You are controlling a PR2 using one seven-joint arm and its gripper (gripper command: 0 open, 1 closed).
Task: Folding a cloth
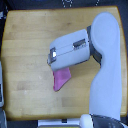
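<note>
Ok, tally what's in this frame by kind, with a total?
Pink cloth: 1
Wooden tabletop: 1
Robot arm: 1, its gripper fingers hidden from this view
Total: 3

**Wood, cloth and plastic shell**

My table was wood, warm honey-brown, with a faint grain and a smooth, low-sheen finish. The cloth on it was thin pink-magenta fabric, matt and soft-looking, with no shine at all. My arm wore a pale grey-white shell that looked like smooth plastic, lightly satin. Darker bands on my wrist housing looked like metal or dark plastic; I could not tell which.
</note>
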